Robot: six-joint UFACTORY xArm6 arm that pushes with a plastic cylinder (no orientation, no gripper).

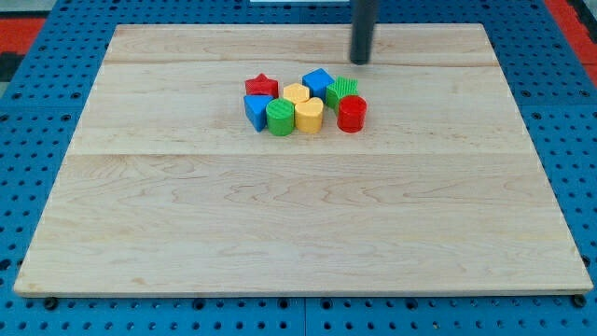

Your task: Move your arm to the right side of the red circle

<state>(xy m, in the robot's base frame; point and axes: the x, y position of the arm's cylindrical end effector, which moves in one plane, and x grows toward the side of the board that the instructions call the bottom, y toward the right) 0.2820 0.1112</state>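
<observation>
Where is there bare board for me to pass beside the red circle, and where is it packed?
Bare board lies to the view's right of the red circle, out to the board edge, and below the whole cluster. My tip stands above the green block, apart from it. It is crowded left of the red circle: yellow heart, blue cube.

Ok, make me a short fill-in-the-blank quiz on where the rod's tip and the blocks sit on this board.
1. My tip stands toward the view's ____ from the block cluster.
2. The block at the cluster's right end is the ____ circle.
3. My tip touches ____ of the blocks.
4. The red star sits at the cluster's upper ____.

Missing words: top; red; none; left
</observation>
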